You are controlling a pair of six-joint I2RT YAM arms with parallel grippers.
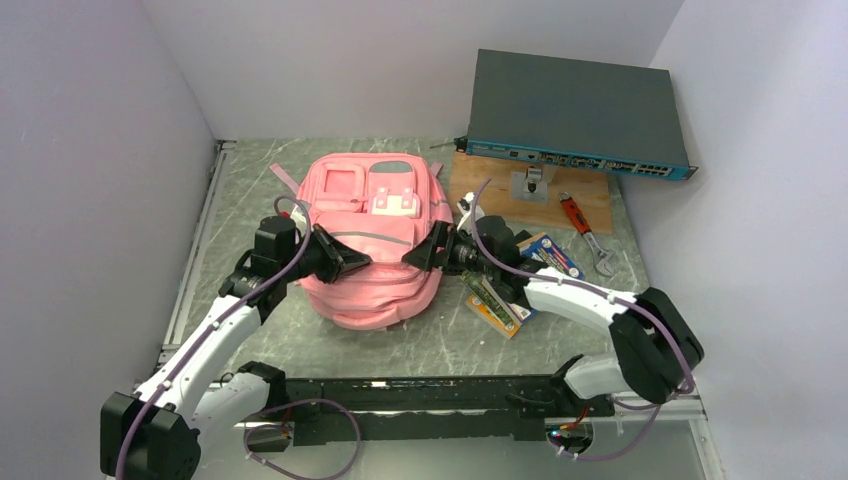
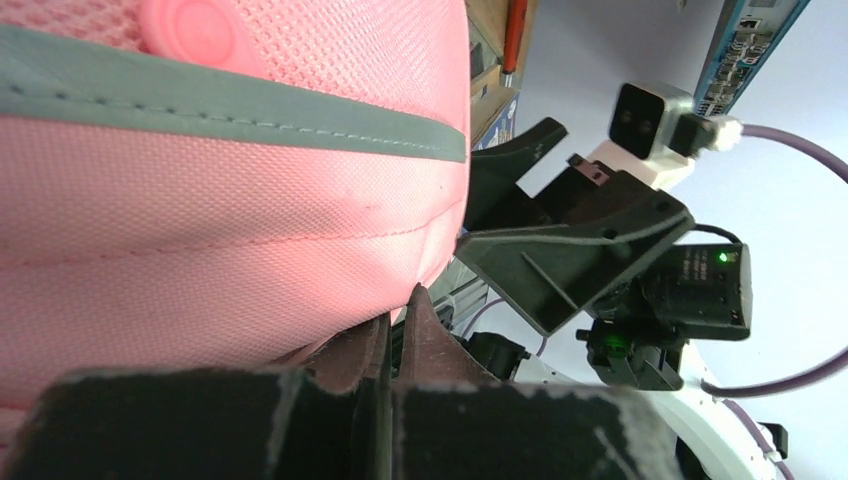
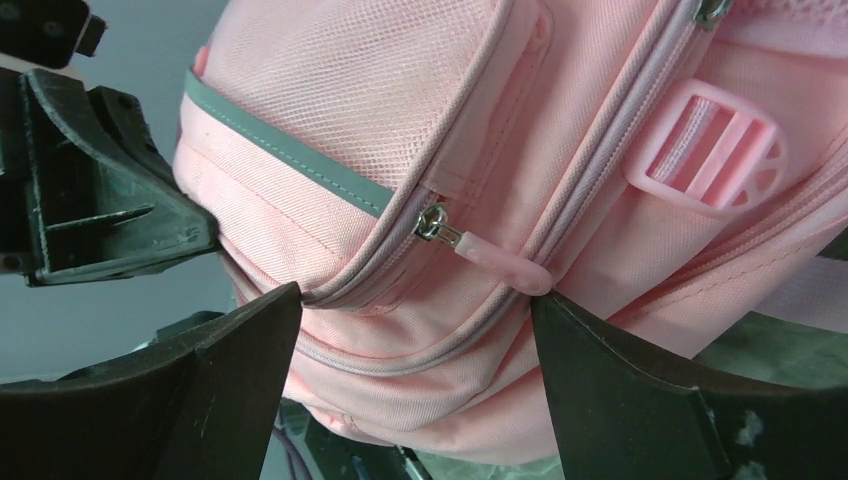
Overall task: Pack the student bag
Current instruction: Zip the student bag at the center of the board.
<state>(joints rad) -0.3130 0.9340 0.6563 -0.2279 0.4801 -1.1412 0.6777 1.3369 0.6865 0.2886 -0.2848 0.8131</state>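
Pink student bag (image 1: 375, 240) mid-frame | your left fingers (image 1: 345, 263) pressed together, left side | your right fingers (image 3: 200, 400) spread wide, right side

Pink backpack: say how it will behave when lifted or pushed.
The pink backpack looks floppy: its fabric folds and bulges, so lifting probably makes it sag. Lying flat and broad, it seems unlikely to tip.

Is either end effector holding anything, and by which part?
Right end effector is open astride the student bag's zipper pull, holding nothing. Left end effector is shut at the bag's edge; whether it pinches fabric is unclear.
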